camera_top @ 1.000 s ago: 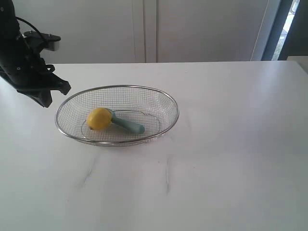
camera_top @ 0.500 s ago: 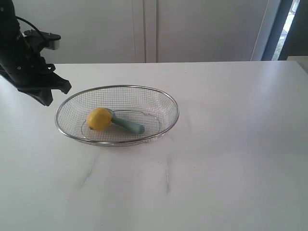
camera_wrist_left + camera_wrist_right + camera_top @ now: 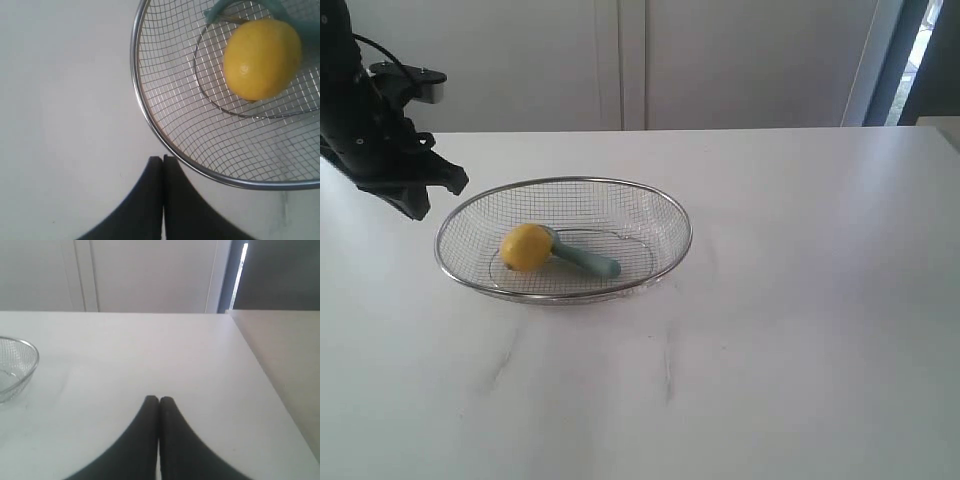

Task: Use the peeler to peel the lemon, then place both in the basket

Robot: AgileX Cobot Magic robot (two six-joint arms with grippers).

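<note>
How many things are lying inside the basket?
2. The lemon lies in the left half of the basket in the exterior view; the peeler touches it, handle pointing right. Nothing else shows through the mesh.

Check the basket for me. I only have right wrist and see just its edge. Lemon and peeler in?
Observer: The lemon lies inside the basket, on the mesh floor.
Operator: Peeler?
Observer: The peeler is in there too, beside the lemon, its blade end hidden behind it.
Operator: Left gripper?
Observer: The left gripper is shut, holding nothing, just outside the rim.
</note>
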